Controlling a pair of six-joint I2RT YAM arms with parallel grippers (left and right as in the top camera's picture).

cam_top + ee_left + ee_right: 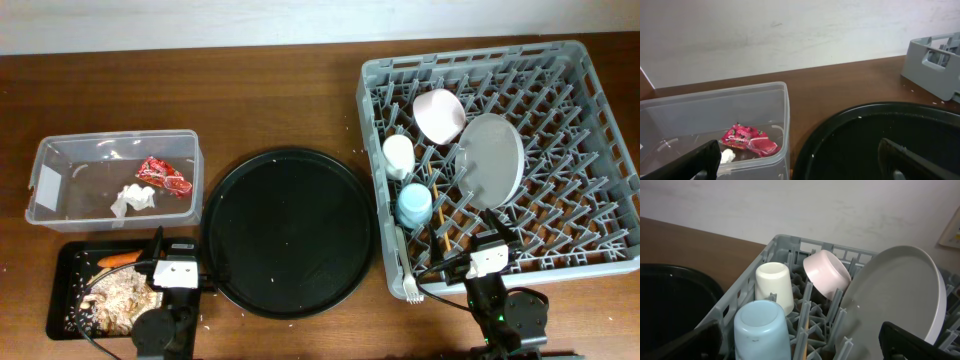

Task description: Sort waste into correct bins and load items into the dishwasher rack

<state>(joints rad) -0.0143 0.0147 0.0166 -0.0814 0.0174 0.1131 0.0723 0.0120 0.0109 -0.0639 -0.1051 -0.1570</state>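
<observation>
Brown wooden table, pale wall behind. Overhead alone shows carrot, long axis left-right, beside rice scraps in shallow black tray. Chopsticks run near-to-far in rack; fork at its near-left corner, tines nearest. Wrist views: wrapper in clear tub, plate on edge. Left gripper and right gripper gape wide, holding nothing.

Soft, even light is falling from above, casting faint shadows; the round black tray is showing a dull sheen; wrist views are blurring slightly.
</observation>
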